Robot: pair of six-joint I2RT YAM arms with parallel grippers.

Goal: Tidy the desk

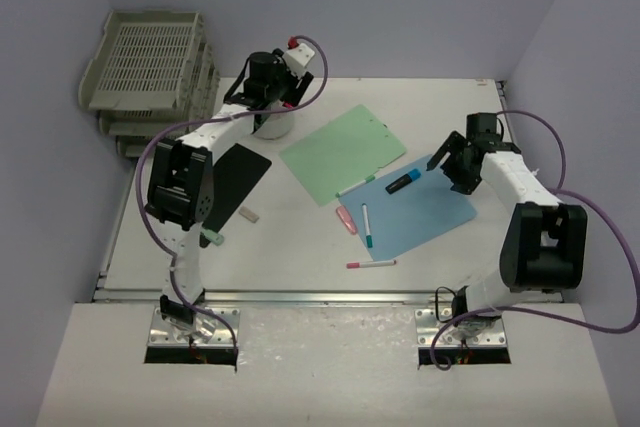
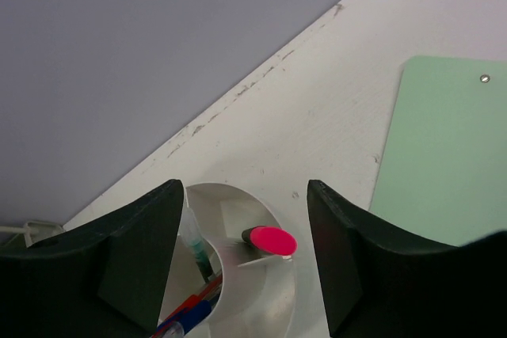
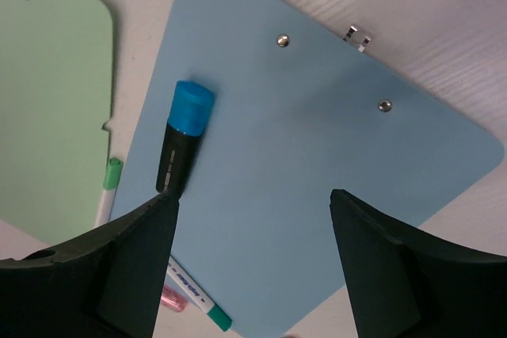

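The table [image 1: 300, 247] is filling the middle of the top view, a white sheet running from the rail at the lower edge to the back wall, and it is carrying loose stationery across its centre and right. Toward the upper left of that spread a white cup [image 2: 269, 298] is standing with pens inside, and a pink-capped marker [image 2: 269, 241] is lying within its rim. The left gripper [image 2: 242, 219] is hanging directly over the cup, fingers spread wide and gripping nothing. To the right, the right gripper [image 3: 253, 211] is hovering over a blue clipboard [image 3: 317, 156], equally wide open and empty, with a blue-capped highlighter [image 3: 184, 138] lying just left of its left finger rather than between the two. Collecting that highlighter looks like the step in hand. To do it well, the gripper is probably needing to shift toward the left of its frame until the black barrel sits centred, turn so the fingers cross the barrel, then lower gently – closing on the body, not the cap, and without pinching the clipboard. Meanwhile the left arm is best rising straight up, so it is not tipping the cup.
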